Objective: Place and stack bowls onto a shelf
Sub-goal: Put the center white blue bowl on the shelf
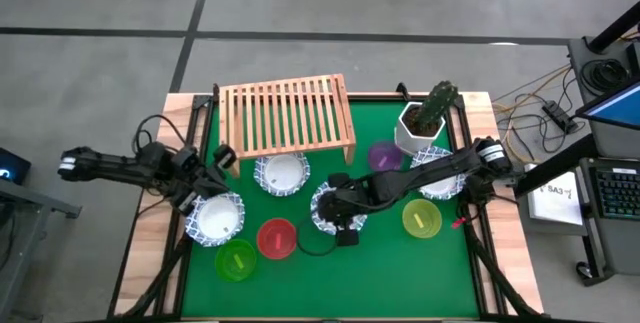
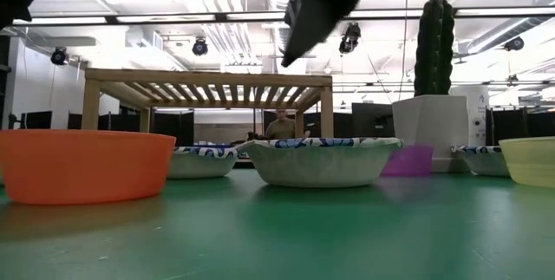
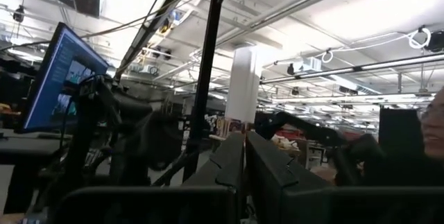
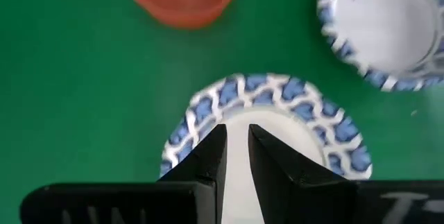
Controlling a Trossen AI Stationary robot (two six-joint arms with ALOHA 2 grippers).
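Note:
The wooden slat shelf [image 1: 285,118] stands at the table's far side with nothing on it. Three patterned bowls rest on the green mat [image 1: 281,173] [image 1: 217,218] [image 1: 437,168]. A fourth [image 1: 322,225] [image 4: 270,99] lies under my right gripper [image 1: 340,213] [image 4: 237,144]. That gripper hangs above it, pointing down, its fingers a narrow gap apart over the white inside. The low view shows it clear of the bowl [image 2: 316,160]. My left gripper [image 1: 222,158] [image 3: 244,148] is shut, held level near the shelf's left leg. Red [image 1: 276,238], green [image 1: 237,260], yellow-green [image 1: 422,219] and purple [image 1: 385,155] bowls sit around.
A white pot with a cactus-like plant [image 1: 425,118] stands at the far right beside the shelf. My right arm reaches across the right-hand patterned bowl. A person shows in the room behind the table [image 2: 282,126]. Open green mat lies along the near edge.

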